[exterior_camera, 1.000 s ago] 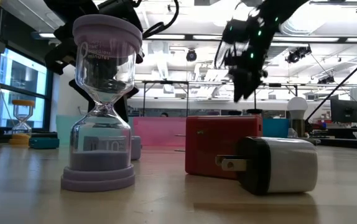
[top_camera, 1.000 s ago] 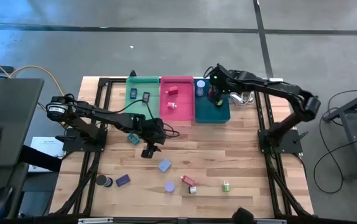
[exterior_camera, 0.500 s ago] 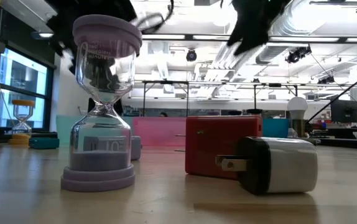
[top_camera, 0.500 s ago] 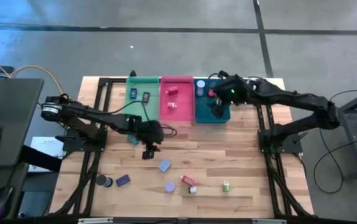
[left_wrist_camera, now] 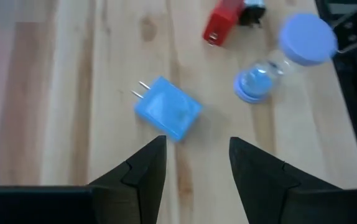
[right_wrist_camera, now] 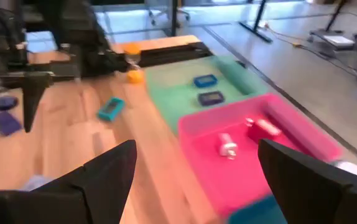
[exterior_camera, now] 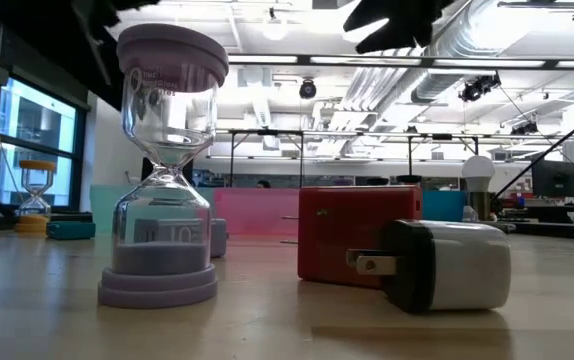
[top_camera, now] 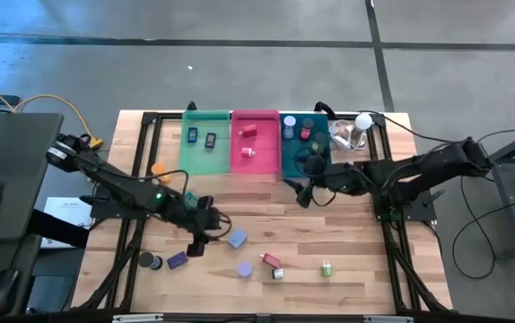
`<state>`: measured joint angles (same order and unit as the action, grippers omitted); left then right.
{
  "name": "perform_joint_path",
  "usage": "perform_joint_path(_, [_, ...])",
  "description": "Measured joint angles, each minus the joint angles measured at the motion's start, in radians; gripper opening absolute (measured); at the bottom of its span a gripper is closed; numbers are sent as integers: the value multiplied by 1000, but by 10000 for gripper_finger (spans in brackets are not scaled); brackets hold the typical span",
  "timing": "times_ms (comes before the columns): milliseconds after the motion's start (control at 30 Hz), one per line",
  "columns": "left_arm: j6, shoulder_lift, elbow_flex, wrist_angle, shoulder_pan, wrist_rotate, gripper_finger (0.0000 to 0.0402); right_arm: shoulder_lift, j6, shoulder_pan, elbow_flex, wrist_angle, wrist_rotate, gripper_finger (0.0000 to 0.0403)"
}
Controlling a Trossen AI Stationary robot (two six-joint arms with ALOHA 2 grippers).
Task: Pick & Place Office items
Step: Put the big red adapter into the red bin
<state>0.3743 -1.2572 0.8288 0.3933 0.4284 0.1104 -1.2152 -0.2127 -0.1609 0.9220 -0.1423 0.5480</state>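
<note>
Left claw (top_camera: 196,244): it had swung from mid-surface down toward the near left; in the high view it hung just left of the small blue plug-in charger block (top_camera: 237,239), fingers apart with nothing between them.
Left wrist view: the two dark fingers (left_wrist_camera: 142,171) framed bare wood, the blue charger (left_wrist_camera: 167,116) just ahead of them, untouched; a red charger block (left_wrist_camera: 223,23) and a blue-capped clear sand timer (left_wrist_camera: 278,61) lay farther on.
Meaning, left: judged as passing left of the blue charger toward the purple block, not yet gripping.
Right claw (top_camera: 303,192): it had left the teal plastic bin (top_camera: 284,169), where it stood a second before, and hung empty over bare wood just near of that bin, fingers wide apart.
Meaning, right: probably a drop just finished; a red round piece (top_camera: 304,135) lay in the teal bin.
Still loose on the wooden surface (top_camera: 356,233): dark round roll (top_camera: 147,261), purple block (top_camera: 178,260), lavender-capped timer (top_camera: 244,270), red charger with a white plug (top_camera: 272,264), small green-and-white piece (top_camera: 327,267).
Already binned: two small dark-blue pieces (top_camera: 200,137) in the green bin (top_camera: 186,158); red and white bits in the pink bin (top_camera: 265,165).
Hard to make out: the low view showed only dark arm shapes at its upper edge, neither claw readable; the right wrist view was smeared, small items there hard to tell apart.
</note>
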Motion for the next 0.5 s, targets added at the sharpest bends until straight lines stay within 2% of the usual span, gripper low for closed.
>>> perform_joint_path(233, [9,0,0,11,103,-69,170,0,-49,-41,-107,136,-195,326])
perform_joint_path(500, [9,0,0,10,142,-74,170,0,-53,-81,-122,184,-215,326])
